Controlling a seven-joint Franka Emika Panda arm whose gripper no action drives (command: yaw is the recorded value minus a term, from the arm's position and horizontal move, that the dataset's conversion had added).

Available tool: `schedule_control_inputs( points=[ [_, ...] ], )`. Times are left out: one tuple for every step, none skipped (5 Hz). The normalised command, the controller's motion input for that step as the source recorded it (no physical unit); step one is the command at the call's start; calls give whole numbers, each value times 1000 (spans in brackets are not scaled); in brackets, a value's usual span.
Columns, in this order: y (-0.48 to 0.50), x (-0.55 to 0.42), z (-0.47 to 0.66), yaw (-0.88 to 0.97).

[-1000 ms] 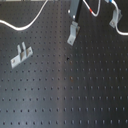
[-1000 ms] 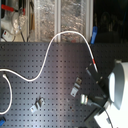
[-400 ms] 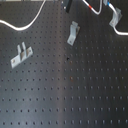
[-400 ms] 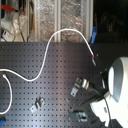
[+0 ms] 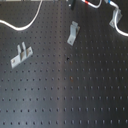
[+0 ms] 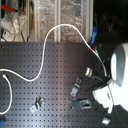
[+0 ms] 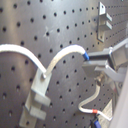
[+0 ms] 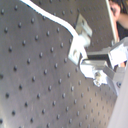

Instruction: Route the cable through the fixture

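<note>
Step now: carrying the cable (image 7: 60, 57) toward the fixtures; threading only just begun, it seems.
Cable place: long white loop across the tabletop (image 5: 65, 95), from the left edge up to the upper middle of the second exterior view (image 6: 47, 42), then down to the arm at the right.
Red band: upper right of the first exterior view (image 5: 89, 4); lower middle of the first wrist view (image 7: 92, 111).
Fixture near cable: small grey bracket (image 7: 39, 92) in the lower left of the first wrist view, cable lying on top of it, touching.
Other fixtures: one at centre left of the first exterior view (image 5: 20, 54), one at top middle (image 5: 73, 33), one at upper right (image 5: 116, 19), with the cable running by it.
Fingers: clenched on the cable in the first wrist view (image 7: 102, 65), right of centre; blurry, so probably, not surely.
Cable to fingers: white cord coming out on both sides of the fingers, red band well below.
Next move: pull the cord into the slot of the next bracket, slow and low, no tugging.
</note>
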Motion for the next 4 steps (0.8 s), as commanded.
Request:
schedule_control_inputs(
  points=[
    [-463,-423,14,-474],
    [-397,-133,-43,-531],
    [-256,145,-56,-440],
    [-126,274,-3,-283]
  ],
)
